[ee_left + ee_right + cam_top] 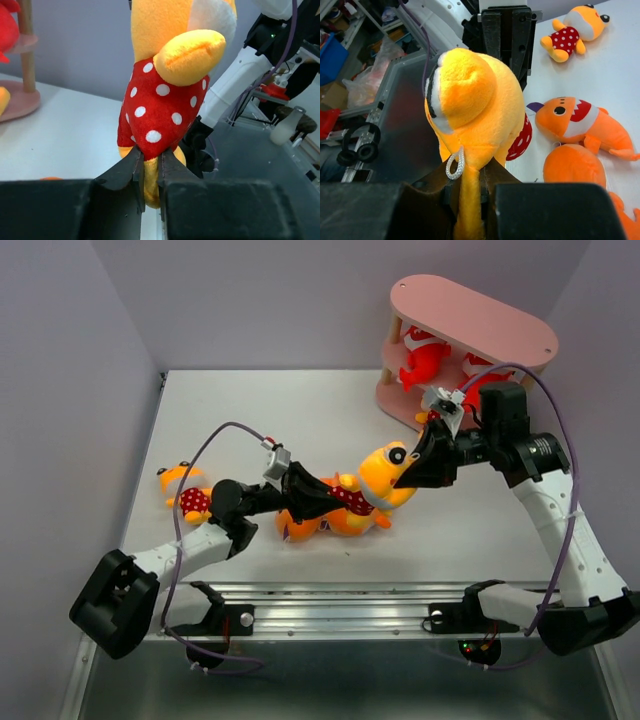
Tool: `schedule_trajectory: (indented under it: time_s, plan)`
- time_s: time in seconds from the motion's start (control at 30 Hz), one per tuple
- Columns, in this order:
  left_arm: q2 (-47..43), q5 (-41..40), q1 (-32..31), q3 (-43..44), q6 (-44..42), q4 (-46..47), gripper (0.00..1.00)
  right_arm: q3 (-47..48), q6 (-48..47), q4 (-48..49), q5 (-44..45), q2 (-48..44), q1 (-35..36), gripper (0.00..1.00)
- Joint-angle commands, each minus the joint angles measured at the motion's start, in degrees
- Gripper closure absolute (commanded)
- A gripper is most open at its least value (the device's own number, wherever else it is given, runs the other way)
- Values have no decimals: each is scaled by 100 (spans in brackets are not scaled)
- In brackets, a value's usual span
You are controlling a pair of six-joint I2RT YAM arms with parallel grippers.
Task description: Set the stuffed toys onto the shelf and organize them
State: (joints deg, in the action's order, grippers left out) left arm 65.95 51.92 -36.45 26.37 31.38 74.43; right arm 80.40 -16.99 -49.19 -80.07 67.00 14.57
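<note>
The pink shelf (470, 325) is the biggest thing I have in view, standing at the far right of the table (250, 410). The two red sharks (425, 362) already lie on its middle tier; the bottom tier I can't read properly behind the right arm. Next down in size, the two orange sharks (580, 125) lie close together on the table near the middle, under the left arm. Above them both grippers have hold of one small plush, the yellow-orange figure (378, 475) with the red white-dotted body. My left gripper (148, 175) is pinched on its bottom end, just under the dotted cloth, and my right gripper (467, 187) is pinched on a fold of the head, right beside the little white cord loop (454, 164). So the toy hangs clear of the table, strung between the two arms, well short of the shelf. A second dotted figure (183, 490) lies apart at the left of the table. I judge this plush light and very soft — it flattens to almost nothing between the fingers, so a nip on a thin edge could slide off. A hold across the fuller body looks safer to me. One side will have to release before the toy can travel; the right, nearer the shelf, seems the one to let go.
</note>
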Motion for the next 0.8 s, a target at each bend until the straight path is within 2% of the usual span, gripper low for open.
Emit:
schedule_trajectory:
  time_s: [0.0, 0.03, 0.07, 0.1, 0.13, 0.23, 0.3, 0.33, 0.37, 0.47, 0.6, 0.67, 0.7, 0.77]
  plan:
    - [189, -164, -56, -35, 930, 3032, 88, -94, 240, 550, 122, -205, -51, 87]
    - [329, -278, -47, -53, 1210, 3259, 100, -199, 319, 612, 341, -292, -51, 56]
    - [400, -296, -47, -44, 1352, 3262, 100, -261, 311, 612, 482, -354, -51, 38]
    - [496, -279, -21, -27, 1484, 3262, 100, -314, 285, 612, 614, -415, -51, 9]
    - [732, -227, -3, 52, 1755, 3209, 100, -428, 241, 638, 885, -607, -51, 0]
    - [1382, -60, 119, 201, 2292, 3278, 100, -499, 258, 682, 1562, -855, -103, 0]
    - [1761, -50, 243, 211, 3030, 3892, 100, -289, 477, 735, 2948, -996, -155, 0]
    - [2137, -85, 400, 202, 3285, 4190, 100, -166, 521, 735, 4119, -1031, -234, 0]
    - [2315, -94, 488, 211, 3670, 4472, 100, 52, 513, 770, 4705, -1075, -235, 0]
    - [2948, -138, 848, 430, 3998, 4422, 100, 317, 653, 980, 6191, -1216, -567, 0]
    - [3774, 2, 1069, 1149, 4517, 3940, 100, 336, 873, 1122, 6575, -1479, -946, 0]
    - [4074, 72, 1087, 1650, 4448, 3519, 100, 213, 952, 1166, 6566, -1655, -1000, 0]
    - [4153, 90, 1078, 1817, 4352, 2916, 100, 152, 961, 1201, 6557, -1699, -1061, 0]
    - [4338, 99, 1087, 2301, 4044, 2307, 100, -6, 979, 1236, 6583, -1822, -1113, 0]
